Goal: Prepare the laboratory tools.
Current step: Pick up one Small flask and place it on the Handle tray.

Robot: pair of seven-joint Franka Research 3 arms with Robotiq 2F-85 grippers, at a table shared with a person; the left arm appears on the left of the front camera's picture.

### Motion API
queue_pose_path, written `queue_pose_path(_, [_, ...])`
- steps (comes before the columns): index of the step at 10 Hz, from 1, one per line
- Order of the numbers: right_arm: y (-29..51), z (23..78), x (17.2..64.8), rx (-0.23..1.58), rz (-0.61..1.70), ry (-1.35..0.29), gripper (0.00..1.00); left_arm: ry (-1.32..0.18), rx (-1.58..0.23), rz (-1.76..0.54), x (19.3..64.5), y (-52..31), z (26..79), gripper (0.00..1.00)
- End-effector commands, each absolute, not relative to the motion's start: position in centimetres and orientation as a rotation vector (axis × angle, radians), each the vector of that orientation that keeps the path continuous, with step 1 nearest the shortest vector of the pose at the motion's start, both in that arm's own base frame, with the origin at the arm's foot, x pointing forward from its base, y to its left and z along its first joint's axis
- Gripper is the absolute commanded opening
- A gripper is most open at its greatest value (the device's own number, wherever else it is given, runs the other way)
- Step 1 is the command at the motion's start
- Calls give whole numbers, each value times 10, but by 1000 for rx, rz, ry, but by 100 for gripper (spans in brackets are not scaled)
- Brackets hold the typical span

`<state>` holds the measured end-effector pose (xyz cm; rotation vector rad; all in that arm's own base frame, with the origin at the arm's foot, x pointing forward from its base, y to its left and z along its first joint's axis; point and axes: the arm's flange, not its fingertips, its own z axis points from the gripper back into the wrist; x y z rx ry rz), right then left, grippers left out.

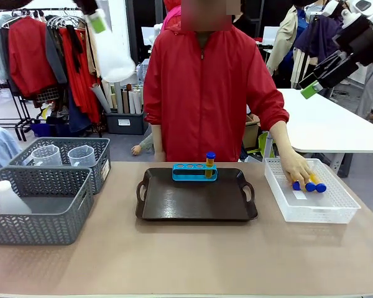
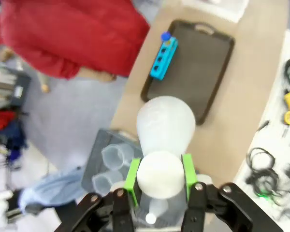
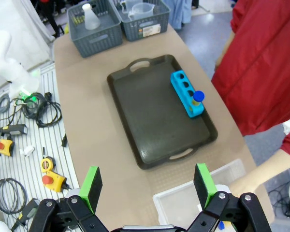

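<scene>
High at the upper left of the front view: left gripper [image 1: 98,22], partly closed on a small translucent white conical flask [image 1: 114,57], well above the beige table [image 1: 186,261]. Narrow part of the flask between the fingers, wide body hanging below them. In the left wrist view, the same grip from close: one green pad [image 2: 133,176] pressed on each side of the flask, wide body beyond the fingertips, seen against the table top between a grey basket and the tray.

High at the upper right of the front view: right gripper [image 1: 312,85], far above the table. In the right wrist view, jaws wide apart, nothing between the green pads.

In the middle of the table: dark brown handled tray [image 1: 193,208]. On it, along the far edge, a blue tube rack with four holes [image 1: 186,174]. Upright in the hole at the robot's right end, one yellow-orange tube with blue cap [image 1: 210,162].

At the robot's right on the table: white mesh basket [image 1: 336,211], near the tray but apart from it. Inside, lying flat, three more such tubes [image 1: 309,185], blue caps toward the robot. Person's hand [image 1: 295,164] reaching down into the basket, fingers on these tubes.

At the robot's left: two grey mesh baskets, one behind the other. In the nearer grey basket [image 1: 43,217], a second white flask [image 1: 8,198], upright. In the farther grey basket [image 1: 99,161], two clear plastic measuring beakers [image 1: 82,155], side by side.
</scene>
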<state>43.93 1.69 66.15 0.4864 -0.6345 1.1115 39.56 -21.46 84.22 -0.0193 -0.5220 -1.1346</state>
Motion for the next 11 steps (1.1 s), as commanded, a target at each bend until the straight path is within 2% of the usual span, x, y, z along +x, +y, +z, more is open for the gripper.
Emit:
queue_pose_path(1, [17, 662, 438, 490, 1121, -637, 100, -580, -44, -1258, 397, -246, 839, 0])
queue_pose_path(6, [17, 662, 438, 490, 1121, -637, 100, -593, 33, -1562, 394, -379, 746, 0])
queue_pose_path(9, [17, 662, 438, 490, 1121, -637, 100, -625, 94, -1675, 399, -418, 701, 0])
queue_pose_path(11, [17, 662, 438, 490, 1121, -637, 100, -567, 56, -1642, 405, -414, 698, 0])
